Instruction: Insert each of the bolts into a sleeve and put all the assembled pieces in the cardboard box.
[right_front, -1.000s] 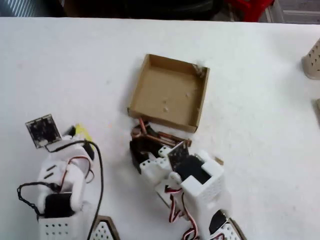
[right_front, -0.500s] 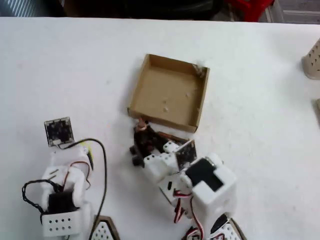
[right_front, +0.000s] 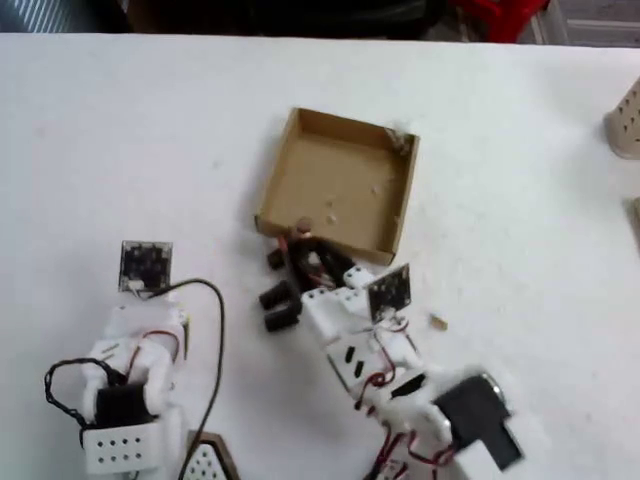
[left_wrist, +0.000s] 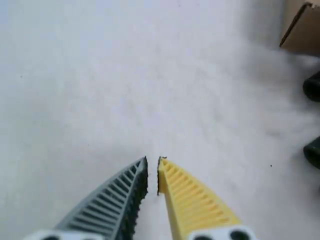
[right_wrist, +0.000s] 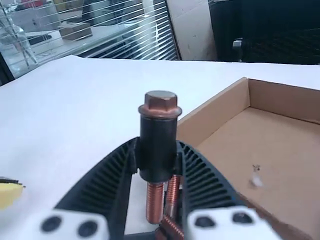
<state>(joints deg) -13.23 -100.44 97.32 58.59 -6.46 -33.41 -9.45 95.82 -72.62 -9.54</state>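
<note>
The white counter (right_front: 520, 170) carries the cardboard box (right_front: 335, 170), open-topped, with no assembled piece inside. My right jaws are clamped on a black sleeve (right_wrist: 158, 145) with a copper bolt (right_wrist: 160, 105) through it. I hold it upright just beside the box's near wall, ready, I judge, to go over the rim. My left jaws, almost closed on nothing, hang over bare counter. Loose sleeves (right_front: 281, 296) lie nearby. Spare bolts (right_wrist: 173, 192) under my right jaws are mostly hidden, so I can't count them.
</note>
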